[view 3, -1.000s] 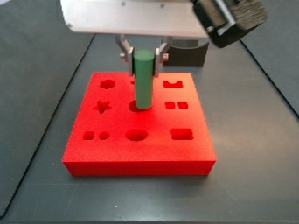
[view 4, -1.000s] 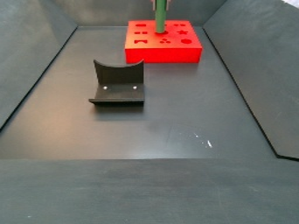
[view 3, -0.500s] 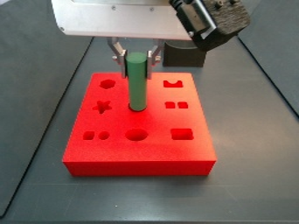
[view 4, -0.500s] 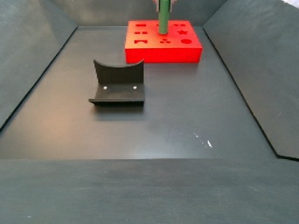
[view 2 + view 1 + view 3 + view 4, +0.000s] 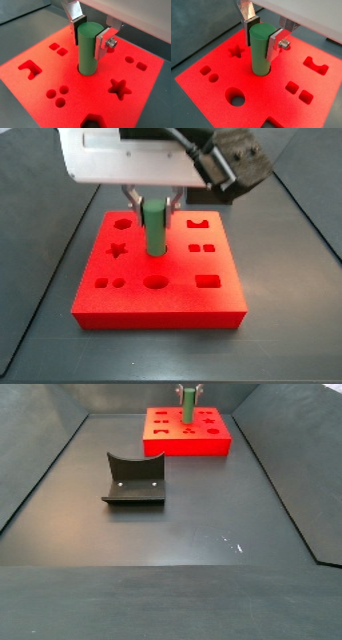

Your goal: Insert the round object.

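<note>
Above the centre of the red block [image 5: 160, 273], you see the tool [image 5: 264, 31] pinching the top of the green peg [image 5: 261, 49]. The peg stands upright, its lower end seated in the block's central round hole. On the worktop [image 5: 201, 524], well apart, stands the fixture [image 5: 134, 479].

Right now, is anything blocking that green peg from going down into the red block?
Nothing visible. The pincer grips the green peg near its top, and the peg's lower end already sits in a round hole in the middle of the red block.
</note>
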You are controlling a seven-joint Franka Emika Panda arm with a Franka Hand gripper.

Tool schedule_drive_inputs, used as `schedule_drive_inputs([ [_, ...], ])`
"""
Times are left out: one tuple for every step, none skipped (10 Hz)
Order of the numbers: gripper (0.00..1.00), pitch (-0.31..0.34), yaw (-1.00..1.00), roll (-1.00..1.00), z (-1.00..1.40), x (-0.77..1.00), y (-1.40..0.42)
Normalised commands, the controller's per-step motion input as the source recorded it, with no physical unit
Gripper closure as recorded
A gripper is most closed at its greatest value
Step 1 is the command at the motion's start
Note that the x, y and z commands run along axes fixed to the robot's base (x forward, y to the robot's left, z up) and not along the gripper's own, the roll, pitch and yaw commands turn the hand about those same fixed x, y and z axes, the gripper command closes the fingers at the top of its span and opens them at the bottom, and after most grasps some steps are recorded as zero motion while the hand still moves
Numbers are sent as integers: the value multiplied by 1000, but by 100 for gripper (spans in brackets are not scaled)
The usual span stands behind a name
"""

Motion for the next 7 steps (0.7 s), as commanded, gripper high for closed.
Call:
schedule_drive_inputs([
  [100, 0, 40, 196, -660, 203, 0],
  [100, 0, 0, 216, -706, 229, -54],
  [100, -34, 3, 256, -760, 166, -103],
  [100, -44, 0, 244, -777, 160, -126],
  [100, 0, 0, 141, -606, 183, -54],
  [100, 0, 0, 0, -23, 37, 0],
  [100, 0, 0, 0, 0, 0, 0],
])
